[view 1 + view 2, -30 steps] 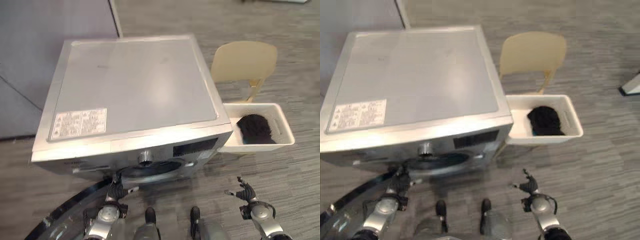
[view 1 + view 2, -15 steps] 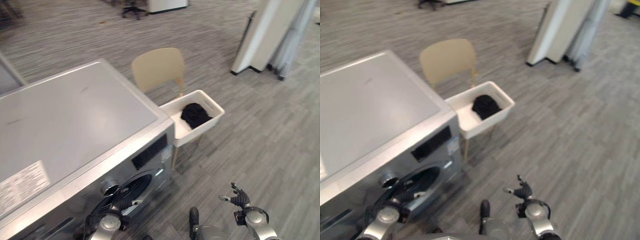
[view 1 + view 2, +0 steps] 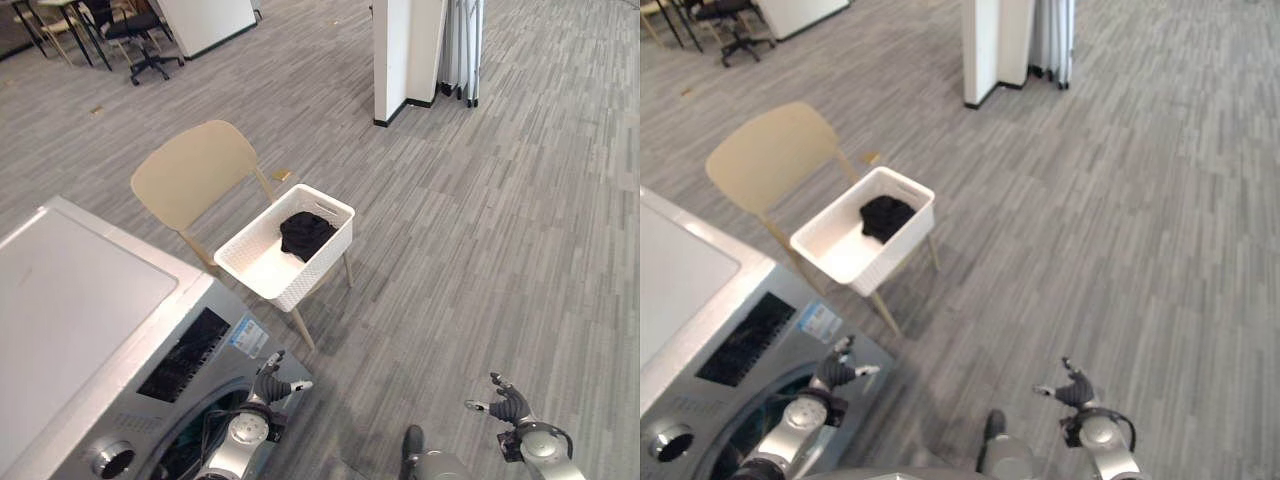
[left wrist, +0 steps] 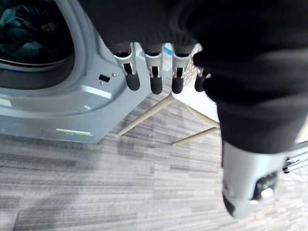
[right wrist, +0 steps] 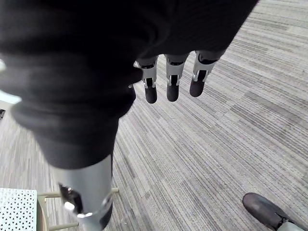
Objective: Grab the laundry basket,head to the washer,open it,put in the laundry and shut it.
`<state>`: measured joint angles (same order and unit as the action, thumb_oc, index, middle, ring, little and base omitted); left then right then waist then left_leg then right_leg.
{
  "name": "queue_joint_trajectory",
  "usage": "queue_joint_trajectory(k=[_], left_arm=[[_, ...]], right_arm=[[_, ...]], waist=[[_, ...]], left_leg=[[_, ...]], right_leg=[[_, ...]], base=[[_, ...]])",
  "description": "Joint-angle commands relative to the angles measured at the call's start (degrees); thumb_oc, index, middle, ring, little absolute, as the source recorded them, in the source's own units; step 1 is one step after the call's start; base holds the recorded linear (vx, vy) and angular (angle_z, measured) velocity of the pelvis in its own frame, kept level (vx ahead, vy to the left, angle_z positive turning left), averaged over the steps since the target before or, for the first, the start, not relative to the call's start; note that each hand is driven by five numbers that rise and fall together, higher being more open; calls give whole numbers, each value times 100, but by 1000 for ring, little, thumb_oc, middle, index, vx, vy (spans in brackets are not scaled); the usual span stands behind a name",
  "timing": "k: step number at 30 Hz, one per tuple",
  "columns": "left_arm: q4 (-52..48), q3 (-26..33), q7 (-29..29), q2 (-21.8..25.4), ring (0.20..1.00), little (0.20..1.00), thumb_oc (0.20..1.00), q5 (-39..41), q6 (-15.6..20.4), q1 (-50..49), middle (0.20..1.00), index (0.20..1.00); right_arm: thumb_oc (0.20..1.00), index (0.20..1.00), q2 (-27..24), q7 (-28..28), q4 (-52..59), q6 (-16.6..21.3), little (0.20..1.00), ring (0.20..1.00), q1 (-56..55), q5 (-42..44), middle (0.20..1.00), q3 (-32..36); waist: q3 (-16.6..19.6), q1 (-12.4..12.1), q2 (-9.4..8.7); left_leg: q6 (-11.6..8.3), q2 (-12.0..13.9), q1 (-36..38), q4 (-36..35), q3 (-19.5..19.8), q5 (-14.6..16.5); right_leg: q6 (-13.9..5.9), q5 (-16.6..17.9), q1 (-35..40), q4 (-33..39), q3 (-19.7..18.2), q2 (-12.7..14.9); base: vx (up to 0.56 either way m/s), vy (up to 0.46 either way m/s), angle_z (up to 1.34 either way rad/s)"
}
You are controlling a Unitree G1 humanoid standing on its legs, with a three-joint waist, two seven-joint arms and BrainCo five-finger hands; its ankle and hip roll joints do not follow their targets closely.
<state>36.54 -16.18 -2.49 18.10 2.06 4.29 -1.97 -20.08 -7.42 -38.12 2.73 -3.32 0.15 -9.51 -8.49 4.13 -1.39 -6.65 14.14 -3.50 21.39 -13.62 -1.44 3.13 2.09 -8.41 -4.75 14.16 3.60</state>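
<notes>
Grey plank flooring is stretching around a white laundry basket sitting on a beige chair, a dark garment lying inside. The washer is standing open. Both the left hand and the right hand are hanging slack-fingered and empty, so loading and shutting are remaining.

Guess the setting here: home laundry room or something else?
Probably an office or lab, not a home: wide grey plank floor, wheeled office chair in the background, and a silver front-loading washer standing in the open beside a beige chair.
</notes>
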Motion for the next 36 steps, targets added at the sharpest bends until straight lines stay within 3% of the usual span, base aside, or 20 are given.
queue_joint_trajectory(k=[1,5,6,8,10,14,18,21,23,24,27,31,33,34,36], left_arm=[[-199,-59,-101,57,1000,1000,1000,177,241,120,1000,1000],[-192,-82,-128,31,1000,1000,1000,219,259,136,1000,1000],[-101,-220,-1,-12,1000,1000,1000,66,179,217,1000,1000],[-166,-176,-2,-13,1000,1000,1000,67,184,76,1000,1000],[-186,-167,-3,-8,1000,1000,1000,82,185,45,1000,1000],[-276,-38,-57,133,1000,1000,1000,238,195,-47,1000,1000],[-224,81,-118,249,1000,1000,1000,296,187,6,1000,1000],[-210,143,-169,274,1000,1000,1000,335,182,36,1000,1000],[-152,193,-205,285,1000,1000,1000,384,194,57,1000,1000],[-88,215,-202,267,1000,1000,1000,392,188,47,1000,1000],[32,264,-206,242,1000,1000,1000,281,178,49,1000,1000],[92,285,-208,199,1000,1000,1000,231,205,27,1000,1000],[148,255,-157,94,1000,1000,1000,242,225,-72,1000,1000],[148,256,-157,97,1000,1000,1000,242,225,-71,1000,1000],[169,281,-146,10,1000,1000,1000,337,194,-118,1000,1000]], right_arm=[[1000,1000,-119,-122,381,271,1000,1000,167,105,1000,24],[1000,1000,-121,-119,359,297,1000,1000,190,122,1000,4],[1000,1000,-101,-198,31,249,1000,1000,196,122,1000,-61],[1000,1000,-79,-149,0,226,1000,1000,197,-12,1000,-123],[1000,1000,-52,-150,-14,230,1000,1000,196,-43,1000,-135],[1000,1000,80,-70,-92,194,1000,1000,268,-193,1000,-237],[1000,1000,147,7,-31,181,1000,1000,313,-248,1000,-274],[1000,1000,185,11,-15,177,1000,1000,364,-254,1000,-305],[1000,1000,181,11,3,183,1000,1000,387,-227,1000,-314],[1000,1000,155,3,25,190,1000,1000,382,-228,1000,-333],[1000,1000,142,-13,2,150,1000,1000,395,-269,1000,-331],[1000,1000,131,-5,85,127,1000,1000,338,-305,1000,-284],[1000,1000,109,1,146,178,1000,1000,166,-286,1000,-217],[1000,1000,111,2,146,178,1000,1000,167,-286,1000,-217],[1000,1000,40,-30,122,229,1000,1000,193,-230,1000,-201]], waist=[[-120,-134,-2],[-134,-193,-34],[-265,-533,105],[-203,-650,106],[-170,-666,77],[-35,-864,-236],[-78,-867,-319],[-104,-844,-262],[-141,-772,-166],[-261,-668,-131],[-348,-585,-138],[-389,-492,-103],[-266,-450,-83],[-257,-439,-97],[-189,-459,6]], left_leg=[[420,-854,-184,-551,459,420],[447,-1010,-343,-719,681,544],[351,-1501,-1285,-2166,918,-557],[416,-1473,-1242,-2211,971,-619],[452,-1466,-1203,-2161,935,-605],[686,-1447,-1135,-1461,579,-88],[896,-1518,-890,-1354,552,265],[946,-1472,-675,-1462,493,349],[941,-1435,-385,-1677,521,405],[919,-1482,-81,-1823,559,471],[843,-1557,322,-2007,558,586],[793,-1610,620,-2004,709,778],[732,-1608,877,-1778,854,1136],[735,-1623,859,-1780,861,1118],[469,-1369,669,-918,891,990]], right_leg=[[-756,-212,428,586,-246,152],[-795,-253,499,630,-358,134],[-678,-662,1185,712,-823,-418],[-706,-884,1431,633,-1105,-490],[-727,-922,1506,616,-1155,-444],[-1005,-980,1585,20,-1193,-43],[-1303,-499,1061,-1123,-1097,98],[-1317,-316,588,-1350,-858,157],[-1167,-407,76,-1214,-552,99],[-1098,-335,-118,-732,-103,157],[-1182,-5,-368,112,332,222],[-1245,174,-486,360,268,244],[-1106,234,-282,288,131,257],[-1106,244,-294,295,136,272],[-932,158,-7,303,261,190]], base=[[-5,0,-150],[258,-20,-59],[1039,91,9],[756,148,-9],[291,155,-90],[364,197,-34],[199,141,-38],[144,92,-32],[244,64,-52],[345,35,-27],[327,-42,-6],[300,-70,33],[368,-123,72],[340,-191,81],[296,-219,77]])
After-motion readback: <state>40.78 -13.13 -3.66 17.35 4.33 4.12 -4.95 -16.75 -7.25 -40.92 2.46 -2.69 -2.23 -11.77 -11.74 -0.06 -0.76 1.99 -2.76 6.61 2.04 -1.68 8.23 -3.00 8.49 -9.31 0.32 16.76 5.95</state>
